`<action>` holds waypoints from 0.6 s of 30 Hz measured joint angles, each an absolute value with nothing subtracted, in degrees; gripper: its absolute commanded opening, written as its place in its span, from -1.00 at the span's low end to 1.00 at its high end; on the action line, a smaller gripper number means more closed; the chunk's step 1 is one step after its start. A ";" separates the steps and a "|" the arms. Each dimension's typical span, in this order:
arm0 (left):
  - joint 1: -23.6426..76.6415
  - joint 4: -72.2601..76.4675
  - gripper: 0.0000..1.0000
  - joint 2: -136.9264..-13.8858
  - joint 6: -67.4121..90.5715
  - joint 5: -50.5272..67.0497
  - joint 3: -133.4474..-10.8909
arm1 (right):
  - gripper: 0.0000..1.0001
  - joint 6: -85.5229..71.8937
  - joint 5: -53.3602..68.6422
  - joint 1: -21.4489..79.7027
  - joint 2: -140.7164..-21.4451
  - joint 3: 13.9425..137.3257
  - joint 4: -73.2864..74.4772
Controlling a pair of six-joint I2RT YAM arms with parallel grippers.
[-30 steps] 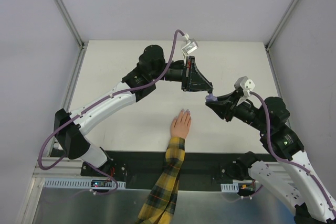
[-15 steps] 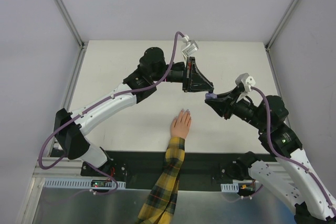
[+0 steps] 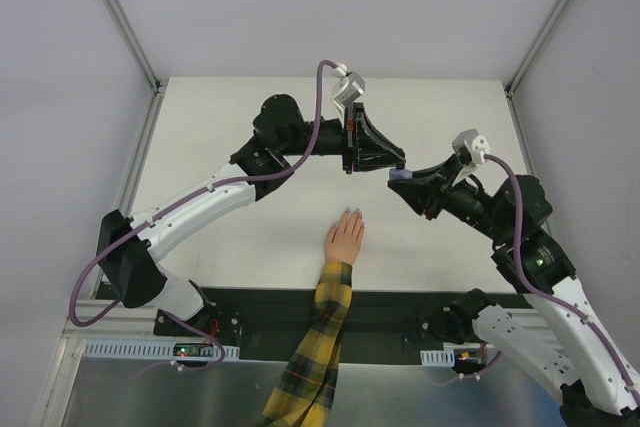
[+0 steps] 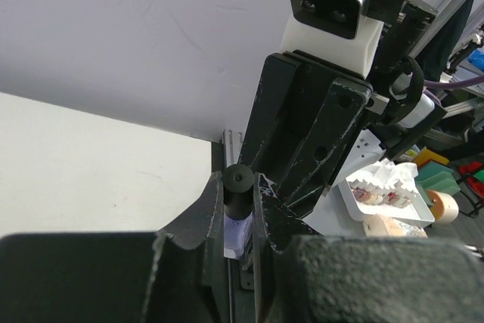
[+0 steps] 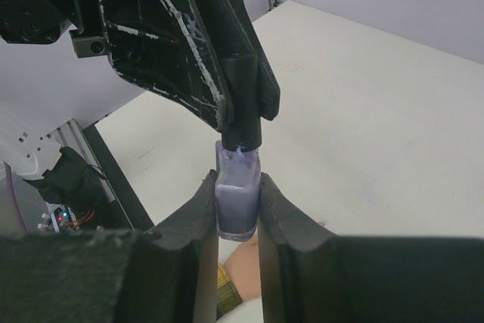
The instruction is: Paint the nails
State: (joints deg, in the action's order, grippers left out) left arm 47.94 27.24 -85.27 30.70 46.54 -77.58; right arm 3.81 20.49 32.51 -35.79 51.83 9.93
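- Right fingers (image 5: pixel 200 218) are side-clamping the likely slippery purple bottle (image 5: pixel 237 200).
- Left fingers (image 4: pixel 206 215) are pinching its black cap (image 4: pixel 239 181).
- Stiff nails (image 3: pixel 351 213) are awaiting light strokes.

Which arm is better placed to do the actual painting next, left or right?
Left, probably. The left gripper is shut on the black cap, which likely carries the brush; the right gripper is shut on the purple bottle, steadying it. The nails lie close by.
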 measured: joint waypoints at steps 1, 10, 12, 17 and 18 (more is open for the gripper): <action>47.92 27.44 -1.00 -85.17 30.59 46.68 -77.58 | -0.99 3.90 20.91 32.51 -36.21 52.40 10.11; 47.48 25.63 -1.00 -85.17 30.06 50.68 -80.44 | -0.99 8.47 24.77 32.45 -38.04 56.71 12.80; 47.48 25.67 -1.00 -85.14 29.93 50.98 -81.06 | -0.99 9.23 24.99 32.47 -38.33 57.67 12.93; 47.40 25.41 -0.99 -85.14 29.36 50.94 -81.28 | -0.99 9.52 25.32 32.45 -38.87 57.84 12.73; 47.29 25.21 -0.99 -85.14 29.34 50.94 -81.30 | -0.99 9.63 25.32 32.45 -38.94 57.84 12.71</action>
State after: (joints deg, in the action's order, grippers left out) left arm 47.29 25.21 -85.14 29.34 50.94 -81.30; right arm 9.63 25.32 32.45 -38.94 57.84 12.71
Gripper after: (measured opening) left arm 0.099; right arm 0.226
